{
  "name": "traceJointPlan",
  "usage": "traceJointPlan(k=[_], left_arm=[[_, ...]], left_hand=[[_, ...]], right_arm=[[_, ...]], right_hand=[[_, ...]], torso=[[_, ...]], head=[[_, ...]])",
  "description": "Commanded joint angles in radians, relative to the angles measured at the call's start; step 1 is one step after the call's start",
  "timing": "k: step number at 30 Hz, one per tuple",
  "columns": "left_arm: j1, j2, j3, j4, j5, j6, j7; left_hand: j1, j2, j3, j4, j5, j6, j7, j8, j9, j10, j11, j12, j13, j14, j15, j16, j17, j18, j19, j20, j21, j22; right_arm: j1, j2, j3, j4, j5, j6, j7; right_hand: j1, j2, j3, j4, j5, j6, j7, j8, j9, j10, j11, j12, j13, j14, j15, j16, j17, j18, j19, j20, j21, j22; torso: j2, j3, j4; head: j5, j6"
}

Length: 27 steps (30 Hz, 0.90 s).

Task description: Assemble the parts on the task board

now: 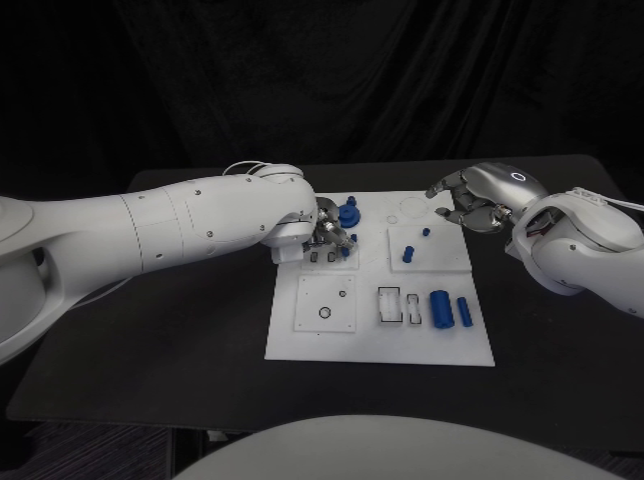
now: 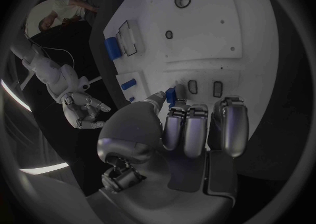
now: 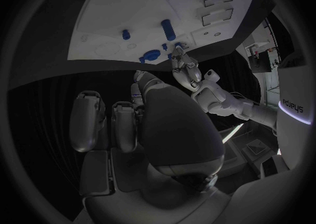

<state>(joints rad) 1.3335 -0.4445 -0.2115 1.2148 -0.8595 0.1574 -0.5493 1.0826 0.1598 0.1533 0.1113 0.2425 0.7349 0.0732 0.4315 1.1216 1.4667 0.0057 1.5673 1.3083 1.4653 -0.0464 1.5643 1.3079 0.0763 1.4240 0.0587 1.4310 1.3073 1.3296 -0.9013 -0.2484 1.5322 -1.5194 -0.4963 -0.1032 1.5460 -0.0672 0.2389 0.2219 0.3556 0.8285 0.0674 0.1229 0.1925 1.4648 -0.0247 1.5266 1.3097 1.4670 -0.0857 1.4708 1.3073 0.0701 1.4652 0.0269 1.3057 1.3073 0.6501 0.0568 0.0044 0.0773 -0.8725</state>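
The white task board lies mid-table. My left hand hovers low over its far left part and pinches a small blue part between thumb and a finger, just above the board. A blue knob-shaped part stands just beyond that hand. My right hand hangs at the board's far right corner with its fingers curled in and nothing visible in them. Two small blue pegs sit on the right panel, and a large blue cylinder lies beside a slimmer one.
Two empty rectangular slots lie left of the large cylinder, and a dark ring hole marks the near left panel. Black table surrounds the board on every side.
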Motion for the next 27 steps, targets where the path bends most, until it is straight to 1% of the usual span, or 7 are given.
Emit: traceJointPlan(k=[1, 4, 11, 16, 20, 23, 27], left_arm=[[-0.003, 0.001, 0.001, 0.001, 0.003, 0.008, 0.029], [-0.003, -0.001, 0.001, 0.002, 0.003, 0.007, 0.033], [-0.004, -0.018, 0.001, 0.016, 0.003, -0.007, 0.046], [-0.004, -0.041, 0.001, 0.038, 0.003, -0.025, 0.054], [-0.004, -0.063, 0.001, 0.060, 0.003, -0.040, 0.057], [-0.004, -0.084, 0.001, 0.080, 0.003, -0.049, 0.054], [-0.004, -0.115, 0.001, 0.108, 0.003, -0.057, 0.046]], left_hand=[[0.006, -0.006, 0.026, -0.012, 0.019, 0.011, -0.001, -0.012, 0.009, 0.104, -0.005, 0.004, 0.263, 0.106, -0.010, 0.007, 0.263, -0.015, -0.003, -0.003, -0.006, 0.017], [0.002, -0.009, 0.040, -0.017, 0.028, 0.014, -0.001, -0.018, 0.014, 0.104, -0.006, 0.004, 0.263, 0.106, -0.010, 0.007, 0.263, -0.015, -0.003, -0.003, -0.007, 0.017], [-0.013, -0.028, 0.119, -0.047, 0.084, 0.022, -0.002, -0.042, 0.040, 0.104, -0.007, 0.004, 0.263, 0.106, -0.011, 0.007, 0.263, -0.014, -0.004, -0.005, -0.012, 0.017], [-0.026, -0.050, 0.209, -0.086, 0.130, 0.031, -0.003, -0.059, 0.066, 0.104, -0.009, 0.004, 0.263, 0.106, -0.012, 0.007, 0.263, -0.014, -0.003, -0.006, -0.014, 0.020], [-0.055, -0.066, 0.259, -0.100, 0.128, 0.041, -0.003, -0.068, 0.085, 0.104, -0.009, 0.004, 0.263, 0.106, -0.013, 0.007, 0.263, -0.015, 0.000, -0.006, -0.014, 0.024], [-0.082, -0.071, 0.269, -0.089, 0.105, 0.047, -0.002, -0.074, 0.095, 0.104, -0.008, 0.004, 0.263, 0.106, -0.012, 0.007, 0.263, -0.015, 0.001, -0.006, -0.014, 0.027], [-0.089, -0.072, 0.271, -0.086, 0.100, 0.048, -0.002, -0.076, 0.098, 0.104, -0.008, 0.004, 0.263, 0.106, -0.012, 0.007, 0.263, -0.015, 0.001, -0.006, -0.015, 0.027]], right_arm=[[-0.003, -0.001, 0.001, 0.000, -0.002, 0.008, -0.019], [-0.003, -0.001, 0.001, 0.000, -0.002, 0.010, -0.019], [-0.004, -0.004, 0.001, 0.002, -0.002, 0.016, -0.023], [-0.004, -0.010, 0.001, 0.004, 0.002, 0.022, -0.026], [-0.004, -0.013, 0.001, 0.006, 0.019, 0.026, -0.027], [-0.004, -0.016, 0.001, 0.007, 0.026, 0.031, -0.028], [-0.004, -0.020, 0.001, 0.006, 0.032, 0.037, -0.031]], right_hand=[[-0.008, 0.000, 0.006, -0.001, 0.004, 0.002, 0.008, -0.007, -0.001, 0.051, 0.005, -0.007, 0.208, 0.078, 0.005, -0.004, 0.179, -0.015, 0.013, 0.001, -0.004, 0.191], [-0.008, 0.000, 0.006, -0.001, 0.004, 0.002, 0.008, -0.007, -0.001, 0.051, 0.005, -0.007, 0.208, 0.078, 0.005, -0.004, 0.179, -0.015, 0.013, 0.001, -0.004, 0.191], [-0.008, 0.001, 0.007, -0.001, 0.004, 0.003, 0.008, -0.007, -0.001, 0.052, 0.005, -0.007, 0.208, 0.078, 0.005, -0.004, 0.179, -0.015, 0.014, 0.001, -0.002, 0.191], [-0.009, 0.002, 0.008, -0.001, 0.005, 0.005, 0.008, -0.006, -0.001, 0.052, 0.006, -0.007, 0.208, 0.078, 0.005, -0.004, 0.179, -0.015, 0.013, 0.002, -0.003, 0.191], [-0.009, 0.002, 0.008, -0.001, 0.005, 0.005, 0.008, -0.006, -0.001, 0.052, 0.006, -0.007, 0.208, 0.078, 0.005, -0.004, 0.179, -0.015, 0.013, 0.002, -0.003, 0.191], [-0.017, 0.005, 0.009, 0.004, 0.004, 0.008, 0.009, -0.006, -0.002, 0.051, 0.007, -0.008, 0.207, 0.077, 0.006, -0.005, 0.177, -0.015, 0.012, 0.003, -0.006, 0.190], [-0.020, 0.006, 0.010, 0.005, 0.004, 0.008, 0.010, -0.006, -0.002, 0.051, 0.007, -0.008, 0.207, 0.077, 0.007, -0.006, 0.177, -0.014, 0.012, 0.003, -0.008, 0.190]], torso=[[0.000, -0.0004, -0.0002], [0.000, -0.0004, 0.0001], [0.000, -0.0002, 0.0005], [0.000, -0.0003, 0.0000], [0.000, -0.0005, -0.0001], [0.000, -0.0010, -0.0004], [0.000, -0.0010, 0.0006]], head=[[0.000, 0.000], [-0.001, 0.000], [-0.007, 0.000], [-0.009, 0.000], [-0.009, 0.000], [-0.009, 0.000], [-0.006, 0.000]])
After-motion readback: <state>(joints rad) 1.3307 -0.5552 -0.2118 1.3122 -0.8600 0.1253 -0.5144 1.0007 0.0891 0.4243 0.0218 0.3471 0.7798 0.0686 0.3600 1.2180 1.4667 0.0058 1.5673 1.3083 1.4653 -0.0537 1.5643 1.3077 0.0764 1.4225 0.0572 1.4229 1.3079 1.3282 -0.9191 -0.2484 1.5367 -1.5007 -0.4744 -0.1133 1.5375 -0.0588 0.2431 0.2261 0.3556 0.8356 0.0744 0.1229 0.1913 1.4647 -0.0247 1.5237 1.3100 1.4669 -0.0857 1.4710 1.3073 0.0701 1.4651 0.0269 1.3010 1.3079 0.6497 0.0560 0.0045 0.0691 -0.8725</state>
